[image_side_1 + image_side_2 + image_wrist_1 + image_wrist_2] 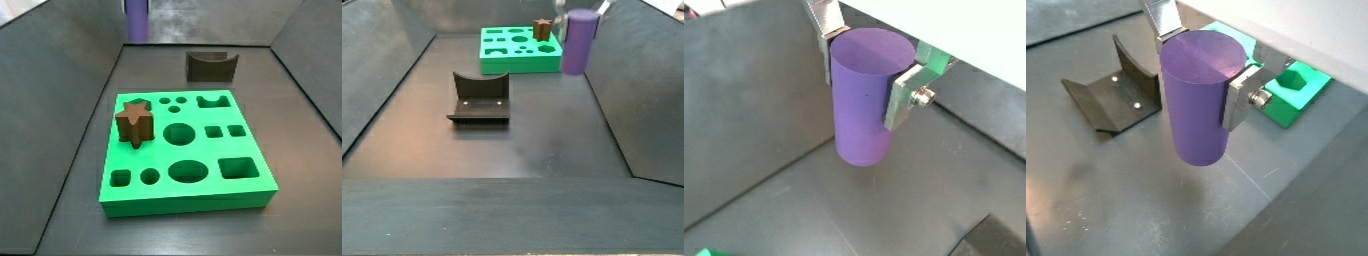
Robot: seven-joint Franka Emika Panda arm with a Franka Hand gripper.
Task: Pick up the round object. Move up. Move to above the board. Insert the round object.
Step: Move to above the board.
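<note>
Purple and smooth, the upright round cylinder (1197, 95) hangs above the dark bench (529, 140), grasped between the gripper's (1197, 62) jaws, beside the bright green board with cut-out holes (520, 50) and apart from it.

Purple round object (1196, 95) in silver hand (1197, 72); bright green board (187, 150); brown star block (134, 122).

Wrist views near tool (865, 72) (side views opposed).

We see the gripper (1200, 72) raised off the floor, well apart from the board (520, 50), its silver fingers (1240, 95) clamped on the round object (1197, 100).
</note>
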